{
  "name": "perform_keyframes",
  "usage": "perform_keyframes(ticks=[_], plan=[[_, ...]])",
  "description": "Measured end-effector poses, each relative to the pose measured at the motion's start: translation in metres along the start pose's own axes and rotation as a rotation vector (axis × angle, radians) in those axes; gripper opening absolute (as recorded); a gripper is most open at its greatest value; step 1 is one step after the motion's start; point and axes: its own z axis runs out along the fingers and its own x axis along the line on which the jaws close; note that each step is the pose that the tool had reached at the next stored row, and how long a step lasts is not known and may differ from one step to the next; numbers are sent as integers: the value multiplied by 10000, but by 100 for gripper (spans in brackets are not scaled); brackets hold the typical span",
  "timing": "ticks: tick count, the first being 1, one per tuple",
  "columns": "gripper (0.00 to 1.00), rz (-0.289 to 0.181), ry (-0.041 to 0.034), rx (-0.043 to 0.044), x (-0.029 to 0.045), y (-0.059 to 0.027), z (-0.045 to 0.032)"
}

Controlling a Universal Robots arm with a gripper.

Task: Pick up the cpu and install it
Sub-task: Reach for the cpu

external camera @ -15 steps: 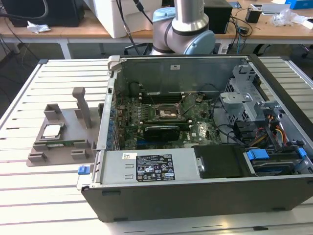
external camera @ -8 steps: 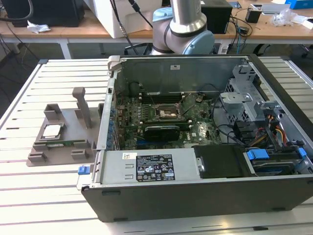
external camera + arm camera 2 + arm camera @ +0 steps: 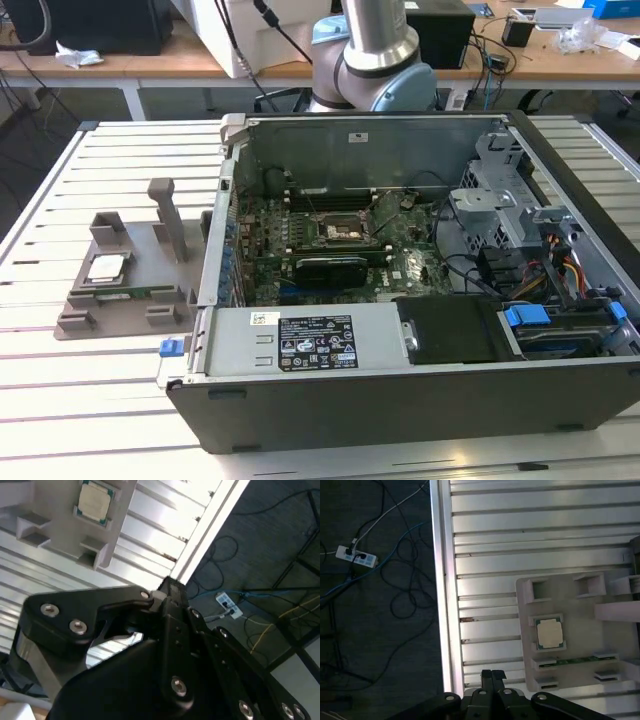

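We see a dull silvery metal top on the cpu [image 3: 550, 633], set in a matt grey plastic holder [image 3: 108, 232] beside the computer case [image 3: 400, 410], which is grey sheet metal inside and dark matt outside. Under the case, the table [image 3: 60, 420] is ribbed, satin-bright aluminium. The tool [image 3: 491, 675] is matt black with shiny screws.

The arm [image 3: 378, 40] is cut off in the exterior view, the gripper [image 3: 492, 674] in the first wrist view.
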Motion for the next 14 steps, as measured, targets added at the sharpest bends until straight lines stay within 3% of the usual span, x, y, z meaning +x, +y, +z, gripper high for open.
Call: perform_keyframes(ticks=[3,4,6,8,12,14], plan=[[11,3,20,10,-109,9,10],[11,5,65,13,-230,17,26],[11,6,97,17,-324,23,42],[11,7,130,30,-478,33,81],[11,8,165,56,-678,46,135],[11,9,201,81,-879,58,192]])
